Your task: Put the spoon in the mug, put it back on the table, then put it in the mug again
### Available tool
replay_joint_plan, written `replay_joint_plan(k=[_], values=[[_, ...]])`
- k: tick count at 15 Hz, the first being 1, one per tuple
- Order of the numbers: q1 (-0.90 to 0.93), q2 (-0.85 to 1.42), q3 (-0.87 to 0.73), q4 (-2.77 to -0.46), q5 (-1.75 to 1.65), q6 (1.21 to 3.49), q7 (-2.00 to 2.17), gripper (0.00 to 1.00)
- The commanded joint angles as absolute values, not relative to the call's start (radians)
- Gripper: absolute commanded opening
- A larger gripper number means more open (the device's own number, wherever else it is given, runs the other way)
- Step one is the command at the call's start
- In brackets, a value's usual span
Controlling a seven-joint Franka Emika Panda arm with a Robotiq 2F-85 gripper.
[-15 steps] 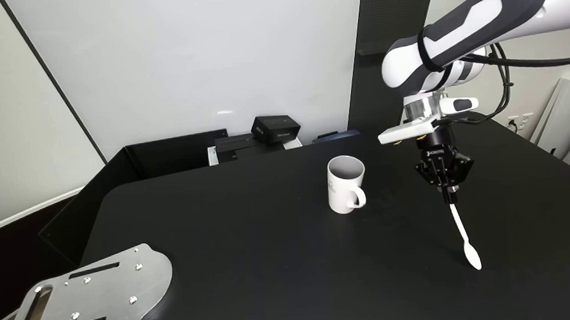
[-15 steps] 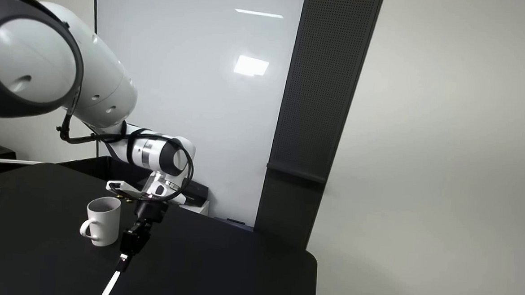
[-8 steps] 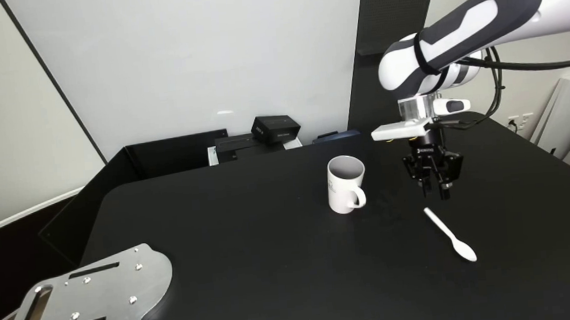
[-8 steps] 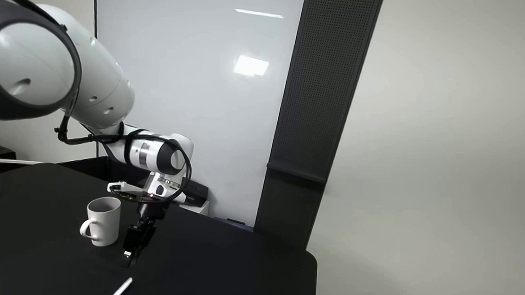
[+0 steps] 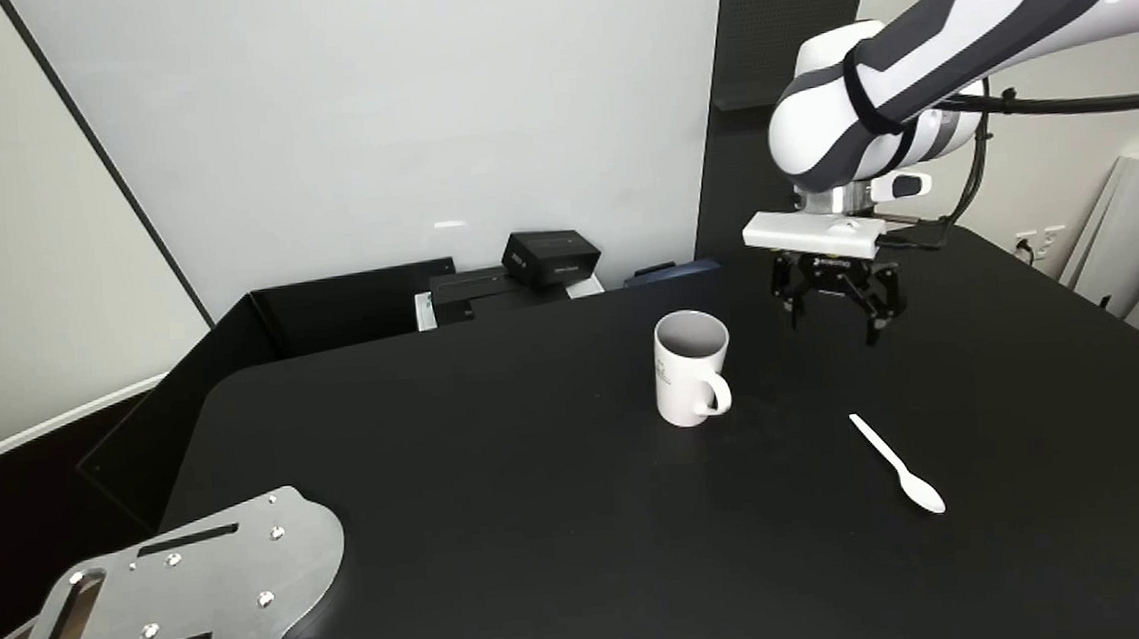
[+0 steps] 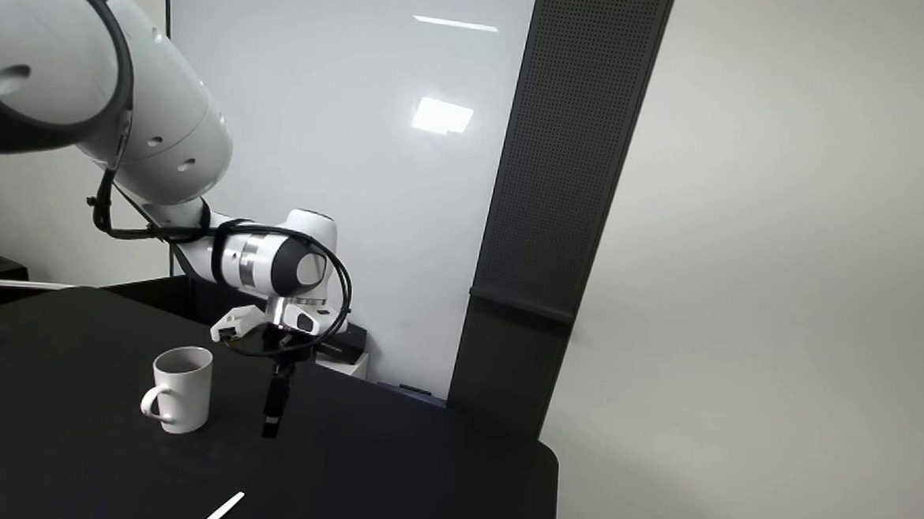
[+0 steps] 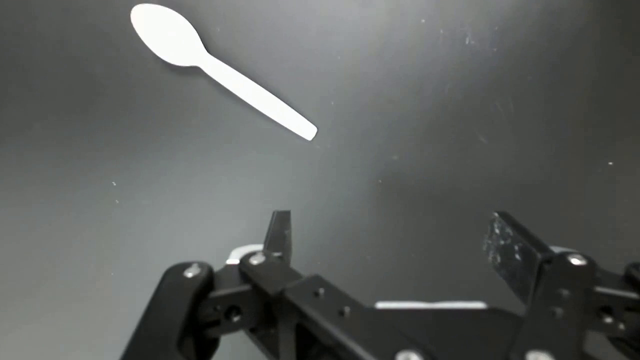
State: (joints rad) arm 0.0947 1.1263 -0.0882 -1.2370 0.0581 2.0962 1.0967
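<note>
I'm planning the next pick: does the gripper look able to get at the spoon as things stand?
Likely yes. The gripper hangs open and empty above the table, and the spoon lies there with nothing seen on top of it or in between; the mug stands apart from both.

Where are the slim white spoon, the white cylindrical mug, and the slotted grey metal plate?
Slim white spoon point(image 7: 225, 74): in the wrist view, handle, close to the bowl.
White cylindrical mug point(image 5: 685, 384): in an exterior view, outer wall.
Slotted grey metal plate point(image 5: 203, 592): in an exterior view, flat top face.
</note>
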Motion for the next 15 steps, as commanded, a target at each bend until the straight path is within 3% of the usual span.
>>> replay_joint_plan(k=[1, 11, 15], values=[[0.085, 1.006, -0.079, -1.430, 0.032, 2.253, 0.910, 1.00], [0.021, 0.753, -0.075, -1.904, 0.018, 2.545, 0.247, 1.00], [0.017, 0.703, -0.070, -2.036, 0.042, 2.701, 0.172, 1.00]])
